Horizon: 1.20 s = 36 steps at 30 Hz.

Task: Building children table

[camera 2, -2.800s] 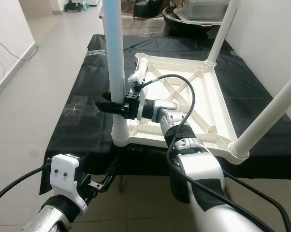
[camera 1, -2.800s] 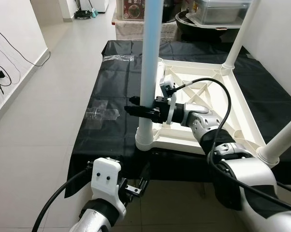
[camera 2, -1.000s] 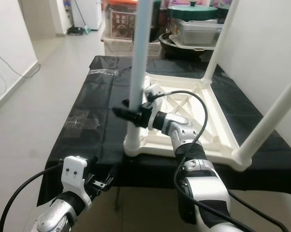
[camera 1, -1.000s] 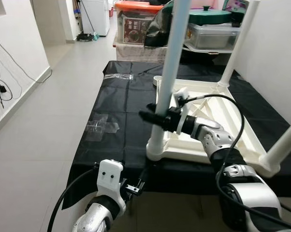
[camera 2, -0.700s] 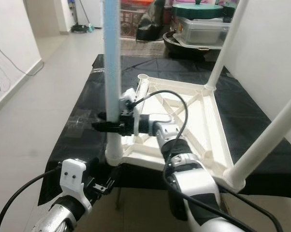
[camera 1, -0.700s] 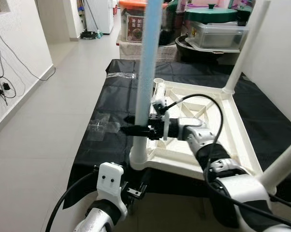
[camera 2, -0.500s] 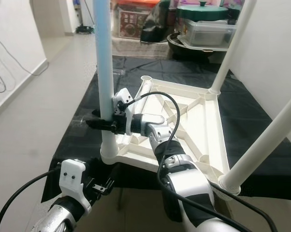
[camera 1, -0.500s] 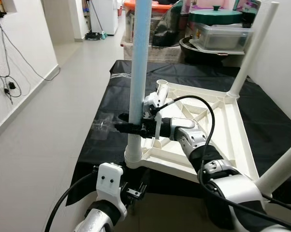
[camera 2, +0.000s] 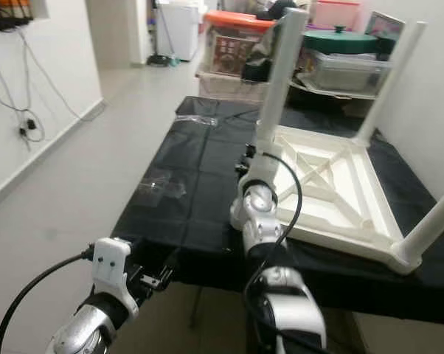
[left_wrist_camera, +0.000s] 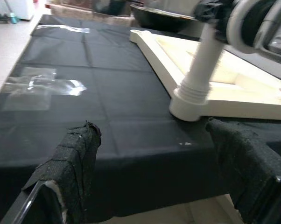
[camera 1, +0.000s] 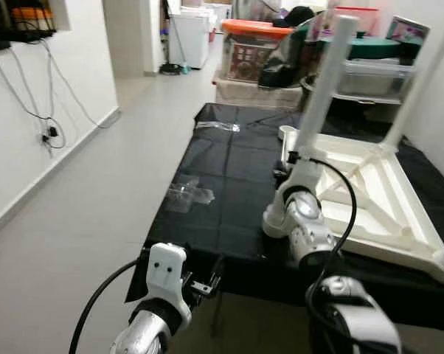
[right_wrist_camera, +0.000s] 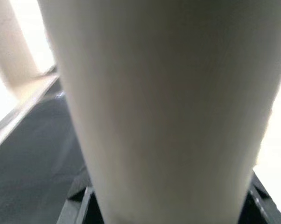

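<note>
While the left gripper (left_wrist_camera: 154, 186) gapes, right jaws clasp the smooth round leg (camera 1: 318, 110).

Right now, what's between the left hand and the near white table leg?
In the left wrist view, just bare black cloth between the left hand and the near white plastic table leg; the crumpled clear plastic wrapper lies off to the side.

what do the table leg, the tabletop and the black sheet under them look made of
Table leg: probably plastic, smooth matte white tube with a ribbed collar at its base. Tabletop: likely the same moulded plastic, cream-white with cast ribs on its upturned underside. Black sheet: thin plastic film or coated cloth, slightly glossy, with fold creases. Right gripper is at the leg.
</note>
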Tool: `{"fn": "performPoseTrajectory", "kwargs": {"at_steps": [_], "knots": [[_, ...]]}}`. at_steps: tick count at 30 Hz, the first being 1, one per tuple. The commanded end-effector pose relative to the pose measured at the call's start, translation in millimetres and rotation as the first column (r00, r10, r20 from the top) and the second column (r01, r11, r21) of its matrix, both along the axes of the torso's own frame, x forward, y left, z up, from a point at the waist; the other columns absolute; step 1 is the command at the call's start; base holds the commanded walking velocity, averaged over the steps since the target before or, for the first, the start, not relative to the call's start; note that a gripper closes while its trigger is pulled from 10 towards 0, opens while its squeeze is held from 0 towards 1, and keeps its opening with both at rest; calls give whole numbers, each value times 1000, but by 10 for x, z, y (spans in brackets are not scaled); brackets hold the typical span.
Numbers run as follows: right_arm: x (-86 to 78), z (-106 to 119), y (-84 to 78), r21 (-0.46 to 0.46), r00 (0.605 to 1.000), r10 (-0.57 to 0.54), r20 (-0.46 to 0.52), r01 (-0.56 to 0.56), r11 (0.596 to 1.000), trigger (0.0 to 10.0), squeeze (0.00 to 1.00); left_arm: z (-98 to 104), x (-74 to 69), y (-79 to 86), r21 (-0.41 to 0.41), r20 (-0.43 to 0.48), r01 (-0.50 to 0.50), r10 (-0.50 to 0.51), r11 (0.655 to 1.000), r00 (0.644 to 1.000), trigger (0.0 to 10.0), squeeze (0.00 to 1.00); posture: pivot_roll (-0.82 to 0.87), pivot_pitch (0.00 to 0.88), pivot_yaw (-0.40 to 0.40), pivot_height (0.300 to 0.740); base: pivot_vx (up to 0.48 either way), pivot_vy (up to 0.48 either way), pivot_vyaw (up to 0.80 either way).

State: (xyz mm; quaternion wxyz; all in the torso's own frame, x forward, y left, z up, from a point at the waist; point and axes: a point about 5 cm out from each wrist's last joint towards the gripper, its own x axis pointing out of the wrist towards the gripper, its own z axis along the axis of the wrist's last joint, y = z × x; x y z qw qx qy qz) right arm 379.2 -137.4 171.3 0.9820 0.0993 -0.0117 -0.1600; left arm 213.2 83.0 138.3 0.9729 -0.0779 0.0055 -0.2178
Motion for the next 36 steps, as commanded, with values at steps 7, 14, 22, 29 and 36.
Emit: {"fn": "performPoseTrajectory", "kwargs": {"at_steps": [7,14,22,29,36], "knots": [[-114,-216,406,105,996,62,-67,-55,993,3294,0,-7,42,-5,5,9,4,-4,1000,1000,10000,0,166,0,-59,740,0,0,0],[-3,-3,401,-50,904,406,137,-403,914,10000,0,-39,55,-6,2,9,6,-6,1000,1000,10000,0,159,0,-65,740,0,0,0],[35,-17,290,-47,617,786,42,-784,619,10000,0,-79,107,0,3,9,10,-10,1000,1000,10000,0,151,0,-59,740,0,0,0],[-92,-100,425,-40,168,981,-92,-985,165,10000,0,-123,179,2,5,5,12,-12,1000,1000,10000,0,180,0,-76,740,0,0,0],[-172,-48,624,-49,-63,995,-73,-997,-67,10000,0,-158,230,13,10,9,15,-15,1000,1000,10000,0,185,0,-79,740,0,0,0]]}}
